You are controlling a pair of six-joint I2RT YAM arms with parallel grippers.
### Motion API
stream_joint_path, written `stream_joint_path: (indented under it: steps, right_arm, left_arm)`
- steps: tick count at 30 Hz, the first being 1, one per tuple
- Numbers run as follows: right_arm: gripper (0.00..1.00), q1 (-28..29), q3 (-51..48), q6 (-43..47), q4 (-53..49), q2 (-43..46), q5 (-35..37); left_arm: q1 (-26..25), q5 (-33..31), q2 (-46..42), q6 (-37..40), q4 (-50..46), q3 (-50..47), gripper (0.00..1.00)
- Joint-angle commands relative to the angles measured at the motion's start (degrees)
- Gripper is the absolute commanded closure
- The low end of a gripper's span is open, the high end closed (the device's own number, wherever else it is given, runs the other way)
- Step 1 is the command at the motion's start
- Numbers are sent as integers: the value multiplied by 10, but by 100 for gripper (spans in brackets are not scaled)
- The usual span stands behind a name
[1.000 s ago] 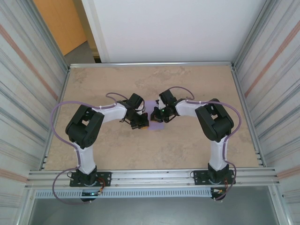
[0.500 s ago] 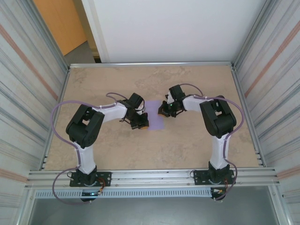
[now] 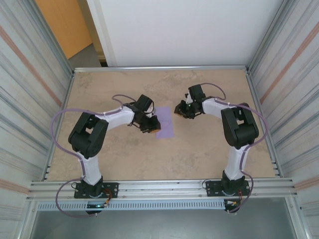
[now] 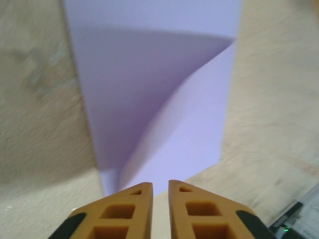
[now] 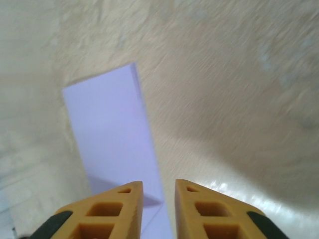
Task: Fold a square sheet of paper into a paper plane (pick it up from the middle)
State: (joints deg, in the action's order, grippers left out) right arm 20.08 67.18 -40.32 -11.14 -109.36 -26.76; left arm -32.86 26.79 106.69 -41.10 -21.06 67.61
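The square sheet of paper [image 3: 166, 123] is pale lilac and lies folded into a narrow rectangle on the table between the two arms. In the left wrist view the paper [image 4: 164, 94] has its upper layer curling up off the lower one. My left gripper [image 3: 151, 124] sits at the paper's left edge; its jaws [image 4: 160, 186] stand a narrow gap apart with only table between them. My right gripper [image 3: 178, 109] hovers off the paper's upper right corner. In the right wrist view the paper [image 5: 109, 129] lies ahead and left of that gripper [image 5: 158, 186], which is open and holds nothing.
The beige stone-patterned tabletop [image 3: 209, 149] has a raised metal rim [image 3: 159, 68] along its sides. Pale striped walls [image 3: 30, 99] stand left and right. Purple cables loop from both arms.
The right gripper has let go and drawn back to the right and away from the paper, which now lies uncovered. Both grippers have opened a little. The left gripper shifted slightly.
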Motion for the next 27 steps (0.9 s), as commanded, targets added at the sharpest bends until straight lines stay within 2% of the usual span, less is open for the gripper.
stream_joint_path:
  steps: [1,5,11,27]
  right_arm:
    - [71,13,-38,-54,24,31,-37]
    - [67,35,-63,-98,55,31,-60]
    - [67,62,-59,-130,72,3,-65]
    - [70,67,-50,-140,57,-27,-53]
  left_arm:
    - [16,5,-19,-13,35,17,80]
    - [26,9,8,-13,49,30,79]
    - [31,2,49,-17,59,39,79]
    - [41,-16,83,-27,53,14,79]
